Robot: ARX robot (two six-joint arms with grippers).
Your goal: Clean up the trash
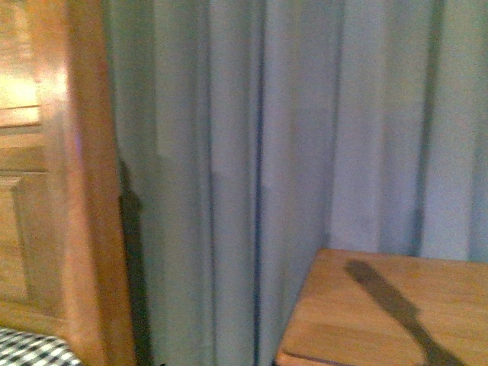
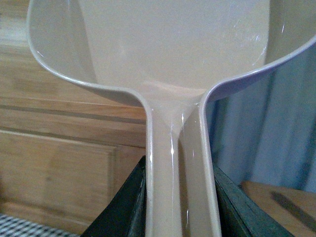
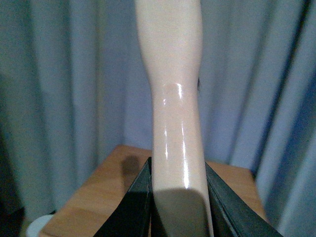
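Snugly in left claw (image 2: 180, 207) — glossy dustpan (image 2: 163, 49)

Ahead: curtain (image 1: 305, 114) closes us off | left: wooden headboard (image 1: 69, 191) blocks us | low right: surface (image 1: 335, 320), we could pass above it (a long shadow (image 1: 396, 301) crosses it) | between headboard and surface: open room, curtain behind.

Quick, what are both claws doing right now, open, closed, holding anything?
Left claw: shut on the beige dustpan, at its handle.
Right claw: shut on a beige handle; its head is out of view.
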